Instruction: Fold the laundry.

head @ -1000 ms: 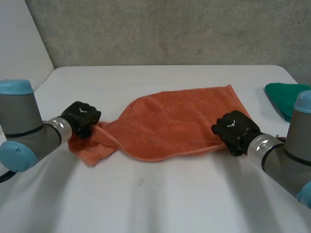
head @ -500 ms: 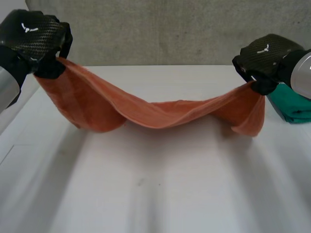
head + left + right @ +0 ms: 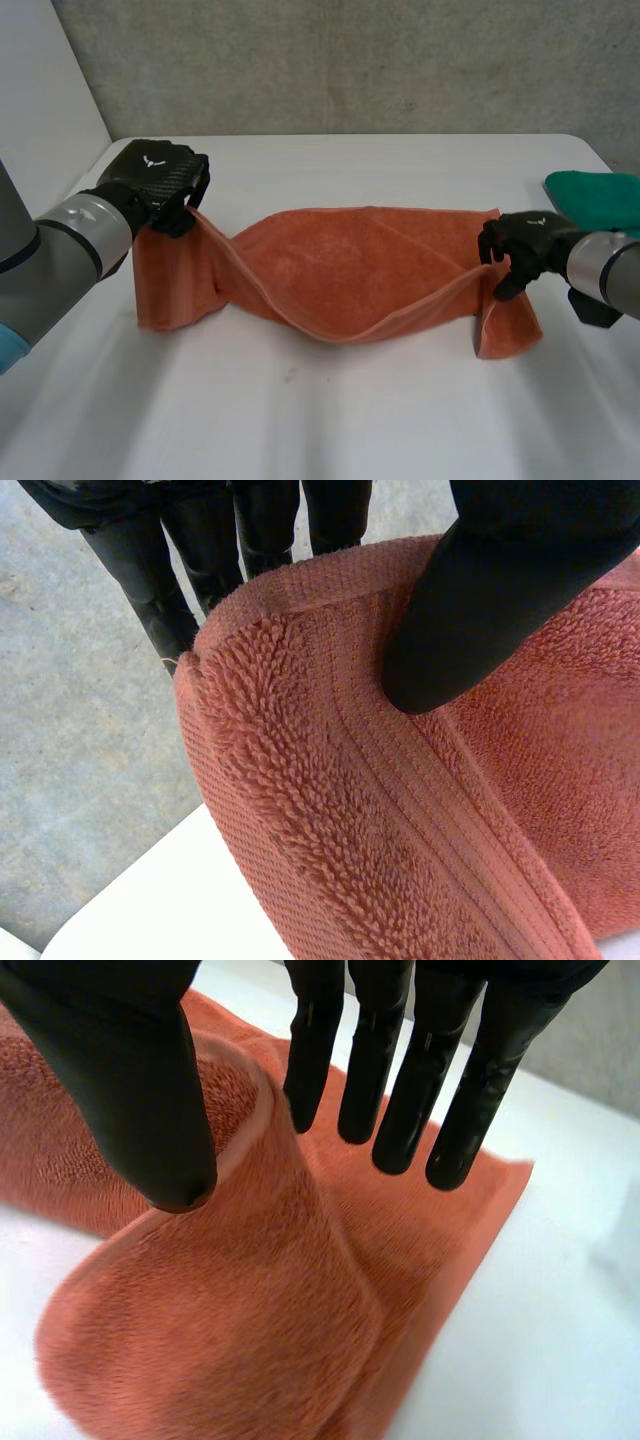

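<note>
**Towel held by the left hand: right hand has opened**

The orange towel (image 3: 340, 280) is over the white table (image 3: 350, 420). Its middle sags onto the surface and each end lifts to a hand. Its long axis runs straight from the left hand's fingers to the right hand's fingers, crosswise in front of the robot. One short end points at each hand, and a flap hangs below each set of fingertips.

The left hand (image 3: 155, 180) is raised well off the table. In its wrist view the thumb (image 3: 470, 610) presses the hem against the fingers (image 3: 150, 590) behind it, which makes a firm pinch on the towel's end.

The right hand (image 3: 525, 240) is lower. In its wrist view the hem rises between the thumb (image 3: 130, 1090) and the straight, slightly spread fingers (image 3: 400, 1090). I read this as an open hand letting go of the cloth.

Risks, as I judge them:
- The right end may slip free if the arms pull apart or lift, because the hand there is open.
- The cloth rolls over itself just beside the left fingers (it looks like a half twist), and laying it down like that would trap a crease and spoil the fold.
- The hands sit at different heights, so the edges may land skewed.
- A green cloth (image 3: 590, 195) lies just beyond the right hand, and a wide swing there could drag it.
</note>
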Motion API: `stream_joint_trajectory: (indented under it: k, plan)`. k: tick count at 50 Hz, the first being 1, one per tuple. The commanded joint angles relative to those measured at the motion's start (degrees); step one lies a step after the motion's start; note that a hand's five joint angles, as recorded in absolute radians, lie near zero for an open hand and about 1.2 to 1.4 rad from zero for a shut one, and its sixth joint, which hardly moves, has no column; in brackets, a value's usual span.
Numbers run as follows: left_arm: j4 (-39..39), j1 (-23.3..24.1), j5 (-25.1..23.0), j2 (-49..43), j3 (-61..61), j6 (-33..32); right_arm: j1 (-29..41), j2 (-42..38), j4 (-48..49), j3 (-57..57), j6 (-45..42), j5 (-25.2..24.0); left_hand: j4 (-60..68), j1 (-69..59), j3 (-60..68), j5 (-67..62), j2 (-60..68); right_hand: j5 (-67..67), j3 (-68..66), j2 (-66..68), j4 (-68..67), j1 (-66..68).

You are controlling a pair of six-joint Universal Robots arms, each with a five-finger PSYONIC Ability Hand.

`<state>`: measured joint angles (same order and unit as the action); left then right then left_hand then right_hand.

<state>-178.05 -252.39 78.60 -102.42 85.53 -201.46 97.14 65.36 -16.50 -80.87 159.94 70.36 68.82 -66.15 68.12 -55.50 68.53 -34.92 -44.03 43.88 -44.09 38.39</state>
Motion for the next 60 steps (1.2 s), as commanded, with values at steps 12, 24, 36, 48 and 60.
stream_joint_trajectory:
  k: [12,24,36,48,60]
  plan:
    - [-0.7,-0.5,0.1,-0.7,-1.8,0.9,-3.2,5.9,11.4,-19.3,20.6,-0.4,11.2,-13.8,11.9,-14.5,11.5,18.3,17.5,-17.3,17.5,-11.8]
    - [-0.7,-0.2,0.1,-0.4,-1.9,1.3,-2.1,12.0,15.0,-24.1,29.8,4.8,11.2,-13.8,11.9,-14.5,11.5,30.1,29.2,-29.1,29.3,-23.6]
    - [-0.7,-0.1,0.1,-0.5,-1.7,1.9,6.9,8.6,22.3,-23.2,28.8,16.0,11.2,-13.8,11.9,-14.5,11.5,30.6,29.7,-29.6,29.8,-24.1]
    - [-0.7,-0.6,0.1,-0.5,-1.7,1.9,12.0,1.2,25.6,-19.8,26.1,21.9,11.2,-13.8,11.9,-14.5,11.5,29.8,28.9,-28.7,29.0,-23.3]
    - [-0.7,-0.6,0.1,-0.6,-1.6,1.9,11.5,-2.9,32.0,-19.1,18.2,27.2,11.2,-13.8,11.9,-14.5,11.5,22.9,22.0,-21.9,22.1,-16.4]
